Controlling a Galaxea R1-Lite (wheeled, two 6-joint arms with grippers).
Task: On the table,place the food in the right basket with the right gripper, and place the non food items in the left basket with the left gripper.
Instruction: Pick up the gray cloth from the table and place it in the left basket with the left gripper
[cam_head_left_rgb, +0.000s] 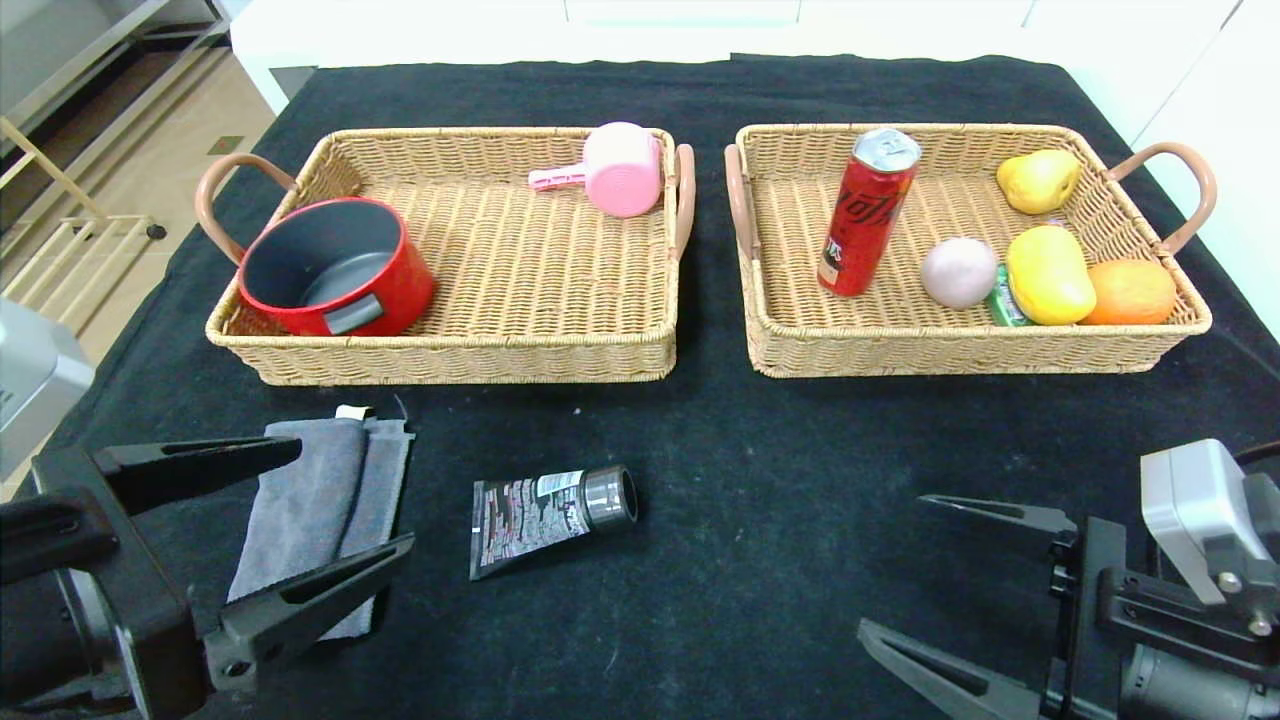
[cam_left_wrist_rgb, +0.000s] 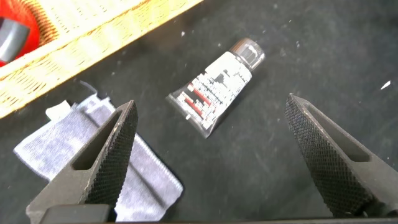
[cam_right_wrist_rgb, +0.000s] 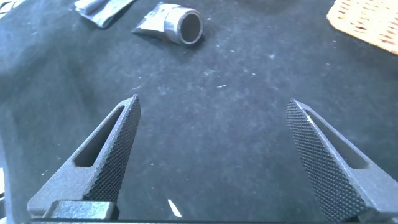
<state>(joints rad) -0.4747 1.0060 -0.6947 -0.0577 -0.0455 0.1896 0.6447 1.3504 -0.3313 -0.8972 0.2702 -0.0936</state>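
Food sits in the right basket (cam_head_left_rgb: 975, 345). My left gripper (cam_head_left_rgb: 345, 500), jaws spread, has the tube ahead between them, towel beside; I'd descend and pinch. Right gripper (cam_head_left_rgb: 925, 565) spread, empty.

Bright, even overhead light. The black desk (cam_head_left_rgb: 700, 500) reads matte; short soft shadows lie beneath both baskets' near walls. Glare washes out the white surroundings at the far edge, and a highlight marks the can (cam_head_left_rgb: 868, 212) top. Both wrist views are softly focused, with near pincer fingers (cam_left_wrist_rgb: 106, 162) enlarged.
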